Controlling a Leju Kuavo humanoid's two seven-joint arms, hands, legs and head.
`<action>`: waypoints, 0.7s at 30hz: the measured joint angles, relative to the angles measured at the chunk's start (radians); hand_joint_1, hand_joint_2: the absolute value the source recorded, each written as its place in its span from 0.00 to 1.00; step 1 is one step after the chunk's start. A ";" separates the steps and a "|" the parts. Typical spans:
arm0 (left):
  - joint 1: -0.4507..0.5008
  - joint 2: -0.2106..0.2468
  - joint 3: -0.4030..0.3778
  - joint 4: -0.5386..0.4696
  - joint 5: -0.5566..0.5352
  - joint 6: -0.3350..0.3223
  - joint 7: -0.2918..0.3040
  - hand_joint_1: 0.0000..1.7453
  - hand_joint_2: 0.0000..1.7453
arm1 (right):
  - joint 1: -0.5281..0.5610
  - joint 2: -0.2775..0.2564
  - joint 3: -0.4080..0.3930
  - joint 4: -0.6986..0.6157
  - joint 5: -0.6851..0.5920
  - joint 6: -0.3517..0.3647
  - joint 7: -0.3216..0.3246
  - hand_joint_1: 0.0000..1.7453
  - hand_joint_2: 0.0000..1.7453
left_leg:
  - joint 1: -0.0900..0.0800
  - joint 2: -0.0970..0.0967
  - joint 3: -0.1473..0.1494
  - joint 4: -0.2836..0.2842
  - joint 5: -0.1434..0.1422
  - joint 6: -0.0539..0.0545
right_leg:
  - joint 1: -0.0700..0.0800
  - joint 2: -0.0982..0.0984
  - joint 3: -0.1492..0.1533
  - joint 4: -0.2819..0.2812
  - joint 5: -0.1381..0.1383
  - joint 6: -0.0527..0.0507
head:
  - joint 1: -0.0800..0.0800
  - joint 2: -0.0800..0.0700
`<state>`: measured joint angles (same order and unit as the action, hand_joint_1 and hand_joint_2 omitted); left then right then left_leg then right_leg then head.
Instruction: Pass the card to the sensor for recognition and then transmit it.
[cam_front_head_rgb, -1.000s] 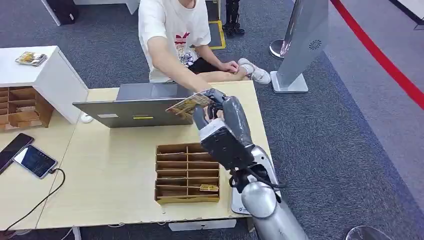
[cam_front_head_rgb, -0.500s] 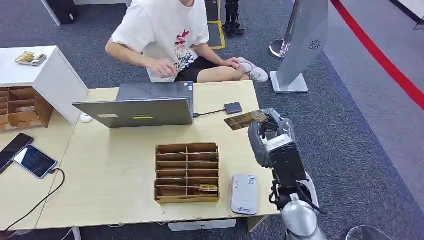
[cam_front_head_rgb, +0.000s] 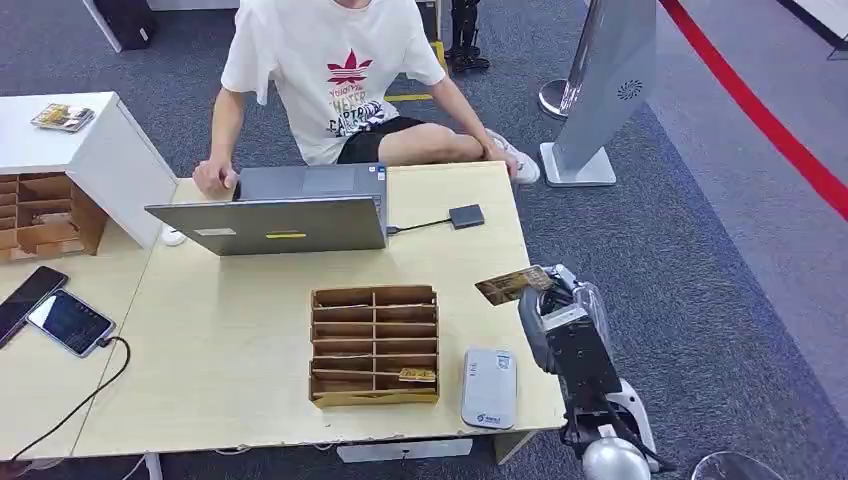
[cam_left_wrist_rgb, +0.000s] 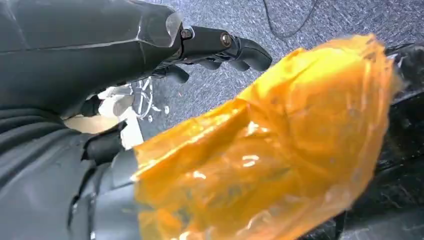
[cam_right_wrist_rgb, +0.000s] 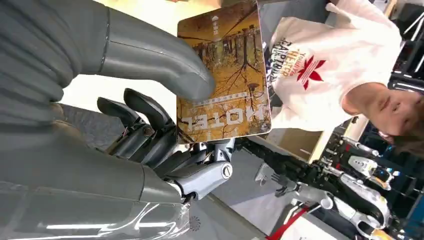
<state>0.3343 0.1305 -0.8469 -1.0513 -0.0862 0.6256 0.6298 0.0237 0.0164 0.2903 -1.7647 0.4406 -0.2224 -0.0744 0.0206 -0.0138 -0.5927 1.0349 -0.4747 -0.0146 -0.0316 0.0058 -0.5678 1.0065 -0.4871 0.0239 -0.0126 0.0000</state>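
Grey carpeted room; a pale wooden table carries a laptop, a wooden card organiser, a white sensor near its front edge and a small dark box cabled to the laptop. A person sits beyond the table, one hand at the laptop.

The right hand hangs over the table's right edge, just beyond the sensor. It grips the card between thumb and fingers; the wrist view shows the thumb pressed on the printed face, much of the card projecting free.

The left hand appears with fingers extended; whether it grasps anything cannot be told, an orange film blocking much of that lens.

Judged risks: the hold covers one end of the card, so a quick swing down could let it pivot or slip and fall off the table's edge. A tilted card presented too high above the sensor might fail to register. The hand could also nudge the sensor, which lies close to the edge.
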 joint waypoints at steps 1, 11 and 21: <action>0.002 -0.002 0.004 0.000 -0.005 -0.001 0.000 0.00 0.00 | 0.003 -0.002 0.000 0.000 0.006 0.003 0.007 1.00 1.00 | 0.000 0.000 0.000 0.000 0.000 0.000 | 0.000 0.000 0.000 0.000 0.000 0.000 | 0.000 0.000; 0.045 -0.052 0.133 -0.005 -0.139 -0.091 0.000 0.00 0.00 | 0.101 -0.078 -0.008 0.028 0.132 0.088 0.106 1.00 1.00 | 0.000 0.000 -0.001 0.000 -0.002 0.001 | 0.000 0.000 0.000 -0.001 0.000 0.001 | 0.000 0.000; 0.127 -0.157 0.388 -0.064 -0.416 -0.306 0.000 0.00 0.00 | 0.104 -0.164 0.019 0.090 0.178 0.125 0.164 1.00 1.00 | 0.000 0.000 -0.001 0.000 -0.002 0.001 | 0.000 0.000 0.000 -0.001 -0.001 0.001 | 0.000 0.000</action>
<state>0.4617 -0.0264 -0.4588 -1.1155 -0.5018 0.3200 0.6298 0.1280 -0.1473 0.3098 -1.6750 0.6184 -0.0976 0.0901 0.0202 -0.0139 -0.5933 1.0351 -0.4762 -0.0133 -0.0319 0.0054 -0.5677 1.0059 -0.4876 0.0247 -0.0126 0.0000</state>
